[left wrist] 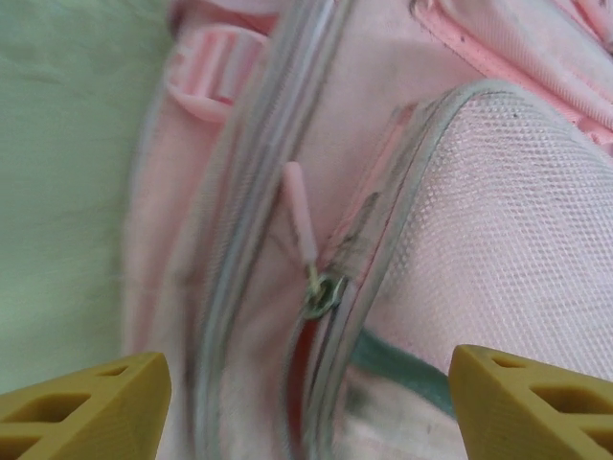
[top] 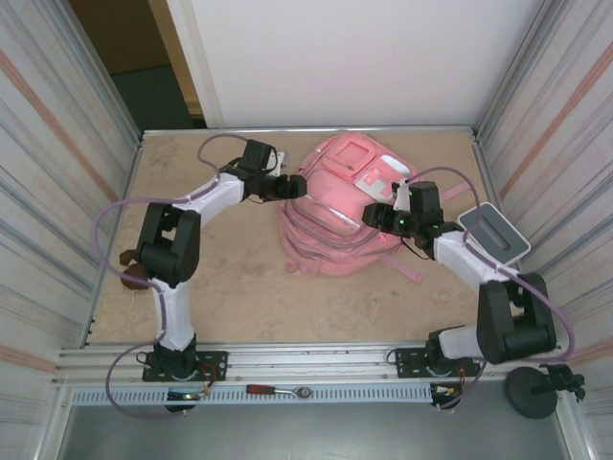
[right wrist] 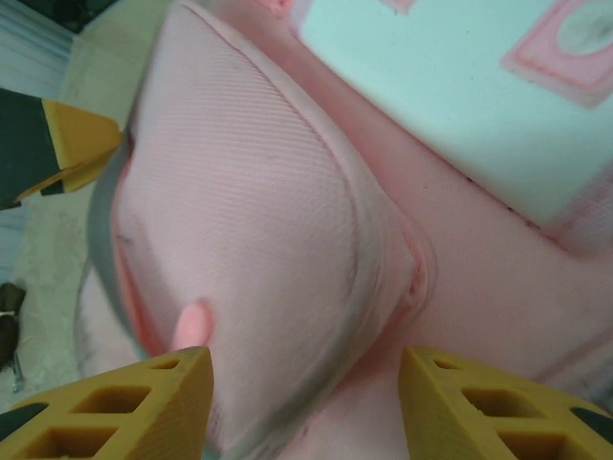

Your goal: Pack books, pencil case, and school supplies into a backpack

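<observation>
The pink backpack (top: 335, 225) lies at the back middle of the table, with white patches (right wrist: 450, 86) on its front. My left gripper (top: 295, 186) is at its left edge, open. In the left wrist view the yellow fingertips (left wrist: 86, 402) stand wide apart on either side of a zipper slider (left wrist: 326, 292) with a pink pull tab (left wrist: 299, 216). A red sliver (left wrist: 299, 374) shows in the zip gap below the slider. My right gripper (top: 374, 215) is open at the bag's right side, over a bulging pocket (right wrist: 249, 220). The books, pencil case and school supplies are hidden.
A grey-white rectangular box (top: 493, 233) rests at the table's right edge behind my right arm. A small brown object (top: 129, 270) lies by the left wall. Ribbed walls close in both sides. A red-handled tool (top: 273, 390) lies on the front rail.
</observation>
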You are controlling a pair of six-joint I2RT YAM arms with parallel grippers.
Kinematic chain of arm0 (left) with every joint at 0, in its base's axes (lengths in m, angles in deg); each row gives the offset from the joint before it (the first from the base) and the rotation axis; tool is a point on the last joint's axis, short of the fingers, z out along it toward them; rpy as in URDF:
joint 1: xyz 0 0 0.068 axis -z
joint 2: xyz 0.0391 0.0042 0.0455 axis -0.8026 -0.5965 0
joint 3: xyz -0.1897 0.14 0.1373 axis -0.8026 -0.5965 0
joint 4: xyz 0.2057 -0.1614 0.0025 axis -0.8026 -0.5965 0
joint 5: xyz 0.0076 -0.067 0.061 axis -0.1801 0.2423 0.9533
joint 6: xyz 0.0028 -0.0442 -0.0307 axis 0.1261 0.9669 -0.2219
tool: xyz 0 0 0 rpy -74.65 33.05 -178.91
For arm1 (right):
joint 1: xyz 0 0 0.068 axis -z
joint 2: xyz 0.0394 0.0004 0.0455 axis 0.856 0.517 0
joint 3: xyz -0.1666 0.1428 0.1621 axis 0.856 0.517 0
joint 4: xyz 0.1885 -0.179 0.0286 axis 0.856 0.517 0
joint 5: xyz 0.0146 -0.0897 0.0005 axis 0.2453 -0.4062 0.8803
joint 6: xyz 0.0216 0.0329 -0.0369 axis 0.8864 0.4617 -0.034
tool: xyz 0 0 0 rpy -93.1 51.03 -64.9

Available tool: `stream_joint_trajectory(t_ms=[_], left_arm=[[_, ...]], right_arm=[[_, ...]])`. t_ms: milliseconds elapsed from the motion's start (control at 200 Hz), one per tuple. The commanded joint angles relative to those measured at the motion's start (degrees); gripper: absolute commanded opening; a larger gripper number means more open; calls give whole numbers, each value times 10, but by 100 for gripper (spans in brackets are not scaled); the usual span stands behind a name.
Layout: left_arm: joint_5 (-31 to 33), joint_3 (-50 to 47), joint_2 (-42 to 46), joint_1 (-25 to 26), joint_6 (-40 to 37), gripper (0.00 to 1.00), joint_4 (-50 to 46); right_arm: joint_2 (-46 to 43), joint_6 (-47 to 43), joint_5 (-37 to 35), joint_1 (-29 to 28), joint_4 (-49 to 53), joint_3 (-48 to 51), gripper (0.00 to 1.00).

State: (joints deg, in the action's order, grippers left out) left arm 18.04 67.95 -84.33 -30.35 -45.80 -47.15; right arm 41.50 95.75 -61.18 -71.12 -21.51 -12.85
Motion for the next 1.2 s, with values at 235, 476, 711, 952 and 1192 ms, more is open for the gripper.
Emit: stream_joint_trajectory(t_ms=[235,476,711,952,1192], left_arm=[[-133,-116,26,41,38,67,92],[-104,-272,115,124,99,66,211],[-34,-257,142,238,111,68,200],[51,-216,188,291,29,71,69],[173,-244,303,282,-45,74,-9]], right_arm=[[100,-16,38,1,9,-102,50],[175,-56,83,-2,47,-174,49],[275,-74,112,-27,93,-297,50],[340,-120,64,-15,205,-442,52],[270,-153,-13,5,249,-446,54]])
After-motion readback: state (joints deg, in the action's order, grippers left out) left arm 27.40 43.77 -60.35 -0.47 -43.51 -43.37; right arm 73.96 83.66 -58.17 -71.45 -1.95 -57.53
